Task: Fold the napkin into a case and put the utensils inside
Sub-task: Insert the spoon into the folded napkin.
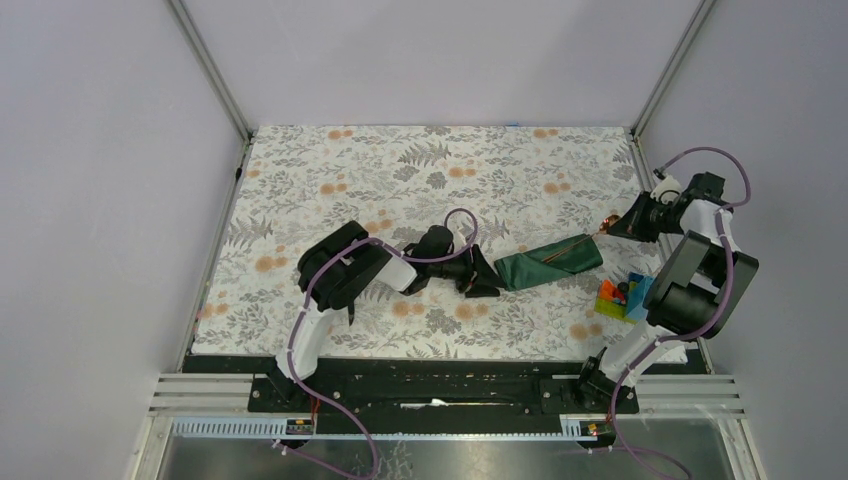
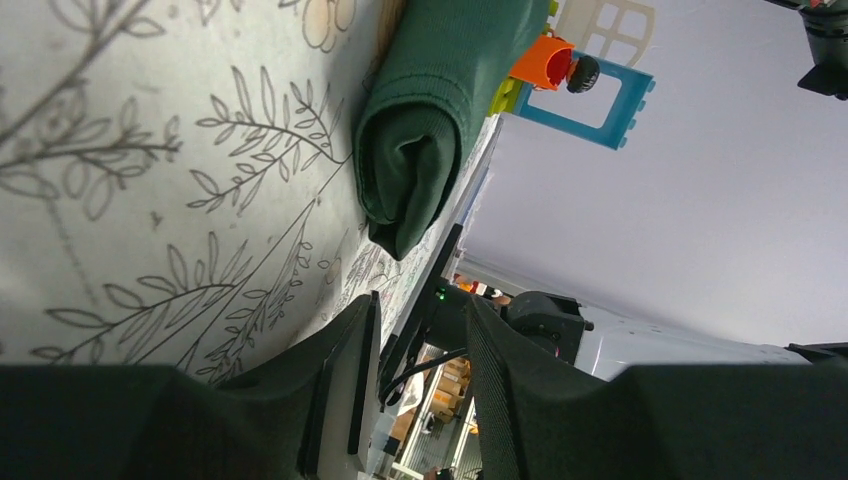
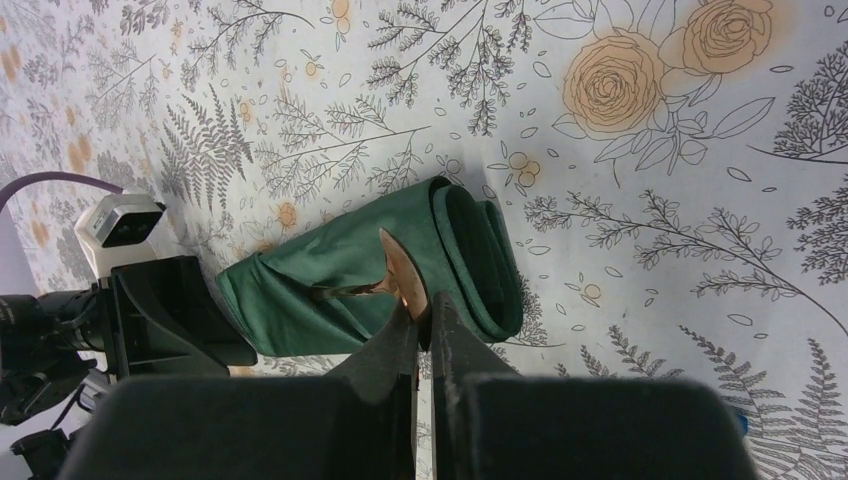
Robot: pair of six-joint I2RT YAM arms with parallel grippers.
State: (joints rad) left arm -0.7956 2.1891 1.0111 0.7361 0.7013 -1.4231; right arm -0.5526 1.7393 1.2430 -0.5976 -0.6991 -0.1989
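Napkin [image 1: 552,262] is folded into a narrow case [image 3: 470,260], lying centre-right of the top view on the floral tabletop [image 1: 400,160]. Fold step looks done. Spoon [image 3: 400,275] seems partway in: handle runs into the cloth, bowl end sticks out w/ right jaws clenched on it. Prob. left to do: push it deeper and let go. Left jaws parted, nothing btwn them, near the case's other end, not touching it. Knife not visible in any view; may be inside already, can't tell. How deep the handle sits is hidden by cloth. Toy blocks [image 1: 620,295] at right of top view, partly covered by the right arm.
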